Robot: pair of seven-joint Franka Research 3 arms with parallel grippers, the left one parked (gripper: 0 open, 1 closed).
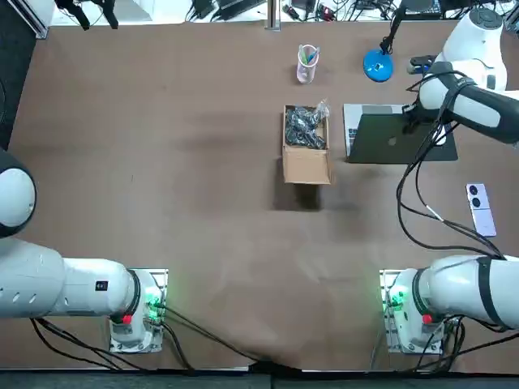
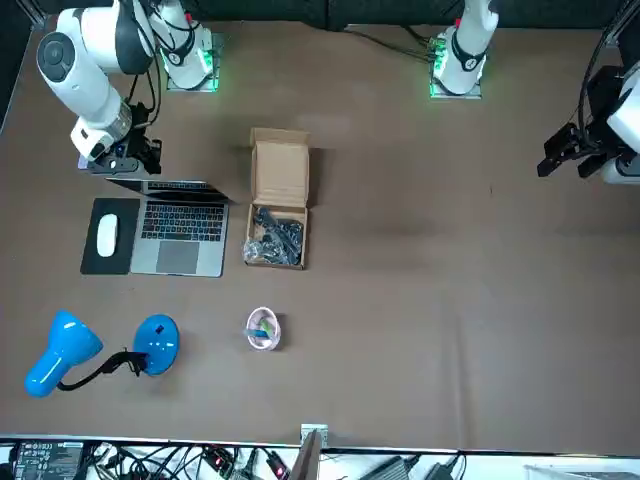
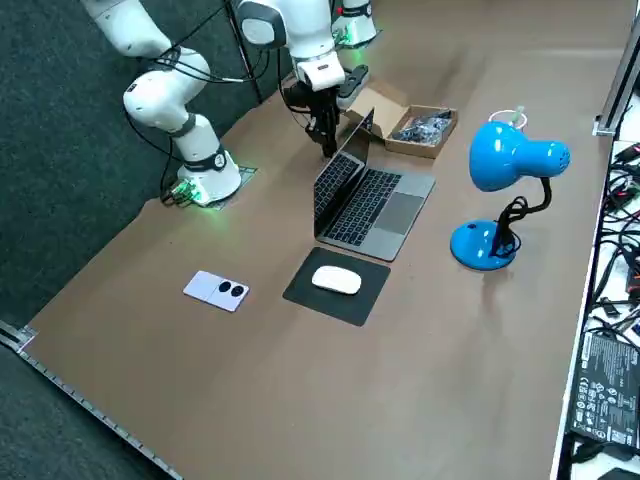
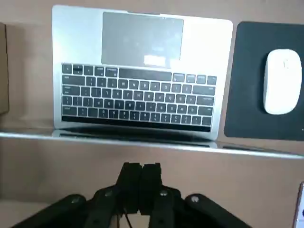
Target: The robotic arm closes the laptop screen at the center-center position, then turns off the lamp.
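The silver laptop [image 1: 397, 139] stands open, its lid about upright and its base [image 2: 180, 225] flat on the table. My right gripper [image 4: 141, 178] is shut with nothing between its fingers. It sits just behind the lid's top edge [image 3: 350, 135], at the lid's back [image 1: 412, 116]. Whether it touches the lid I cannot tell. The blue desk lamp [image 3: 510, 160] stands beyond the laptop, its round base [image 1: 377, 65] on the table and its head [image 2: 60, 350] bent out to the side.
A white mouse [image 3: 337, 281] lies on a black pad [image 2: 90, 260] beside the laptop. An open cardboard box [image 1: 306, 146] with dark parts stands on the laptop's other side. A small cup [image 1: 307, 63] and a white phone-like device [image 1: 480, 207] also lie on the table.
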